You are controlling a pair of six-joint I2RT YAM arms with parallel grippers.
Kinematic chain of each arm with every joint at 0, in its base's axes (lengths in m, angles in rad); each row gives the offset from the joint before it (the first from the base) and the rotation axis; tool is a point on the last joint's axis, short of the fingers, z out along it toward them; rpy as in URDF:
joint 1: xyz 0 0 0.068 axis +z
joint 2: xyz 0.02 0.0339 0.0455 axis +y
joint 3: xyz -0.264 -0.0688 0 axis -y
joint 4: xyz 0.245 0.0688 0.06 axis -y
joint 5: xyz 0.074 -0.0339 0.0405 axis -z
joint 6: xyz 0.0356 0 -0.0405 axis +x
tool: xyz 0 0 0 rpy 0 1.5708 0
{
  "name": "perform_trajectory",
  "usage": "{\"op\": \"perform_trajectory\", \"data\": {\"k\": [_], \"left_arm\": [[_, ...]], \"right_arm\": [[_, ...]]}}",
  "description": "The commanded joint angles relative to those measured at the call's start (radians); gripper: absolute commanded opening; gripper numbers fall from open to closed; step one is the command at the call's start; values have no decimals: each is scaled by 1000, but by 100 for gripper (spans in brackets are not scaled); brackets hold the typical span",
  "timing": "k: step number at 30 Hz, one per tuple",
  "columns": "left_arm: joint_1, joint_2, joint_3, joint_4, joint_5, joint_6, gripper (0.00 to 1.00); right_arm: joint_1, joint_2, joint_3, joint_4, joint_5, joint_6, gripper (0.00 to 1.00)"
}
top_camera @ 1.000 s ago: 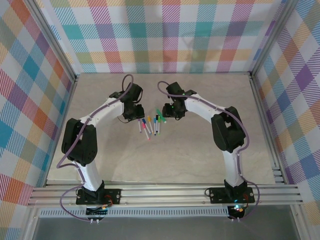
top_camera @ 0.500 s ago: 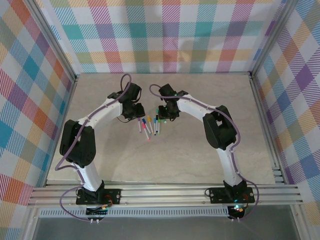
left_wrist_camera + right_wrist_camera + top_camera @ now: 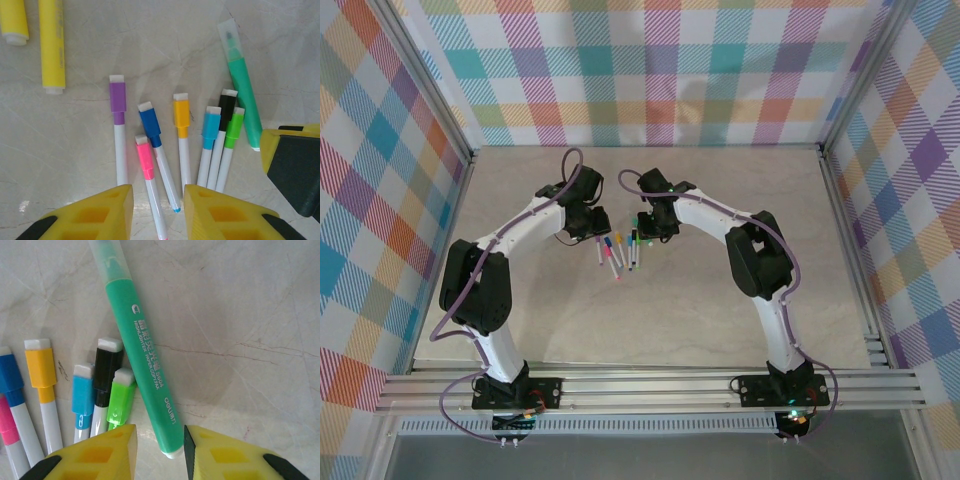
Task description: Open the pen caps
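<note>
My left claw (image 3: 159, 207): jaws partly apart, nothing held. Two white barrels run down into the gap, the pink-capped pen (image 3: 151, 200) and the blue-capped pen (image 3: 166, 181). Neither touches my fingers, as far as I can see.

The pen caps lie just ahead of the fingertips, fanned out, each seated on its pen. The pink cap (image 3: 144, 159) is nearest. The blue cap (image 3: 150, 125) is against its upper right, and the purple cap (image 3: 117, 100) is off to the left. The orange-yellow cap (image 3: 181, 116) is to the right. Further right, three are packed side by side: light blue cap (image 3: 211, 127), black cap (image 3: 227, 111), light green cap (image 3: 233, 131). Two yellow highlighters (image 3: 52, 45) lie at the far left, well apart from the fan.

My right claw (image 3: 160, 442): jaws partly apart, flanking the butt end of the green highlighter (image 3: 142, 350). Bare table (image 3: 240, 305) shows between the barrel and the finger on the left of the view. On the other side I cannot tell whether the finger touches. The highlighter lies flat and tilted, its clear cap (image 3: 107, 260) on at the far end. The light green cap sits just beside the barrel, directly ahead of that left-of-view finger.
</note>
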Motion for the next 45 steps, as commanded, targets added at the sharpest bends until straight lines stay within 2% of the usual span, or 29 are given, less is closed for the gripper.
{"op": "perform_trajectory", "data": {"k": [1, 10, 20, 26, 31, 45], "left_arm": [[-8, -4, 6, 9, 24, -7, 32], [-54, 112, 120, 3, 15, -46, 32], [-82, 417, 490, -124, -52, -74, 35], [-103, 531, 637, -191, -80, -72, 35], [-133, 583, 687, -225, -95, -69, 35], [-222, 581, 643, -214, -111, -90, 36]], "right_arm": [[8, 22, 14, -24, 14, -8, 32], [8, -15, -26, -9, 11, 7, 32], [-3, -216, -236, 47, 57, 61, 33], [-34, -338, -339, 79, 28, 75, 35], [-58, -408, -388, 96, 31, 85, 35], [-147, -543, -544, 152, -28, 95, 35]]}}
